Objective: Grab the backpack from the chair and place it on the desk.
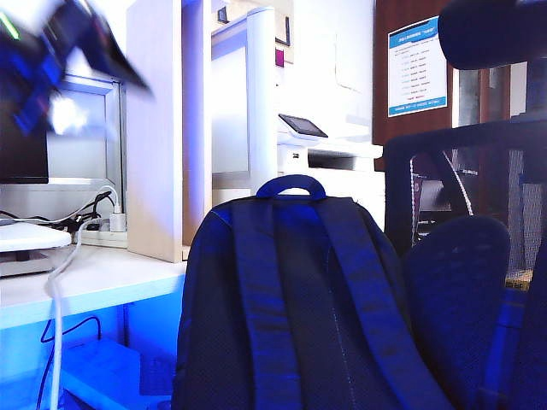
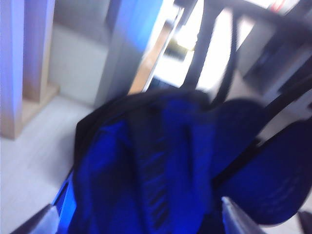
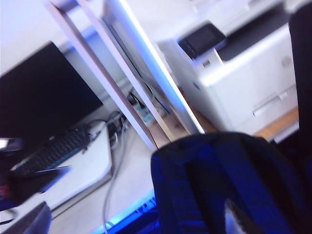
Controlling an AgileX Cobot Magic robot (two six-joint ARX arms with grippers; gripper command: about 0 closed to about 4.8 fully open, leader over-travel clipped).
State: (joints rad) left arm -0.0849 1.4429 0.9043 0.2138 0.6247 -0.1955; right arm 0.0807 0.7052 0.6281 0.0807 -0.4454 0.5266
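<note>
Meanwhile the backpack (image 1: pixel 299 299) stood upright on the chair (image 1: pixel 466 282) beside the desk (image 1: pixel 102 282), both the left gripper (image 2: pixel 141 222) and right gripper (image 3: pixel 136 219) spread wide clear of it, holding nothing.

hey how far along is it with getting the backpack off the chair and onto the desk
Nothing is done yet: the backpack sits upright on the chair, straps facing the exterior camera. In hand: the left gripper hangs to the left of the backpack and the right gripper near its top; both fingertip pairs are spread wide with nothing between them. Left: grasping the bag, lifting it clear and setting it on the white desk.
</note>
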